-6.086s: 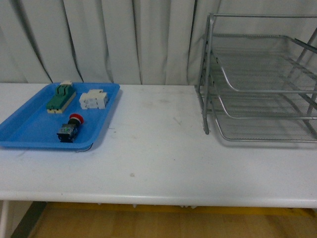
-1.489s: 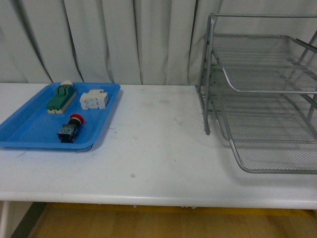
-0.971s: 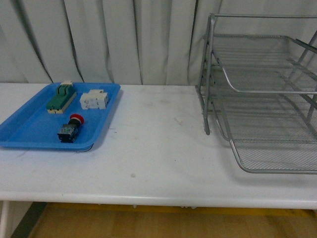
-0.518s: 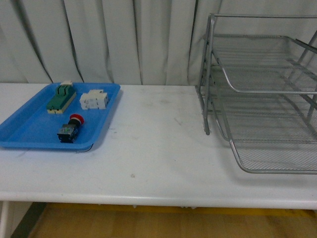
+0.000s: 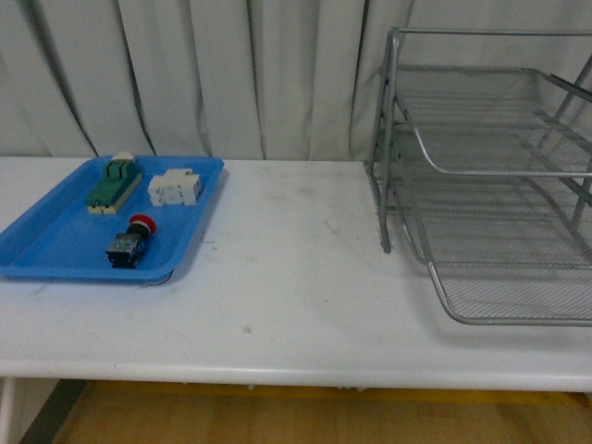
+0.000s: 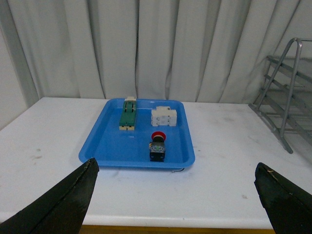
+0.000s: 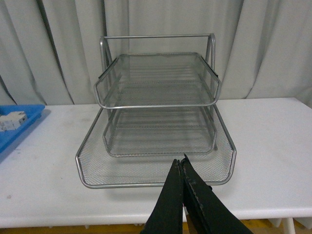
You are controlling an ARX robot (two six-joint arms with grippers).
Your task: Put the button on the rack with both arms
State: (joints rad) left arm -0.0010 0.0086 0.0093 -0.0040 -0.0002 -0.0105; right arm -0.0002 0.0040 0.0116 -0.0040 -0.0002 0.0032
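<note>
1. Front view: shows a flat white table [image 5: 296, 287] before a pale pleated curtain [image 5: 231, 74].
2. At the 9 o'clock side of the table, shows a shallow blue plastic tray [image 5: 55, 250].
3. Inside this tray, near its 6 o'clock rim, shows the small button [image 5: 129, 242] with round red cap and black-and-blue blocky body, lying on its side, cap pointing about 1 o'clock.
4. At 11 o'clock from the button, shows a long green-topped beige block [image 5: 114, 180]; at 1 o'clock from it, a small white block [image 5: 176, 187]. Both lie apart from the button.
5. At the 3 o'clock side of the table, well apart from the button, shows the large silver wire-mesh rack [image 5: 481, 166] with three tiers and metal tube frame. Has its mesh bottom shelf [image 5: 518, 291] drawn out toward 6 o'clock.
6. Left wrist view: shows the left gripper [image 6: 175, 165] spread very wide, two dark fingers [image 6: 68, 197] far apart, grasping nothing.
7. Looks toward the blue tray [image 6: 112, 146], with the button [image 6: 157, 145] lying in it, well ahead of the fingers and not touched. Catches a part of the rack [image 6: 287, 97] at 3 o'clock from the tray.
8. Right wrist view: shows the right gripper [image 7: 179, 163] with black fingers pressed together, nothing between them.
9. Faces the rack [image 7: 156, 83], with the tips over the front rim of the drawn-out bottom shelf [image 7: 97, 170]; cannot tell if touching.
</note>
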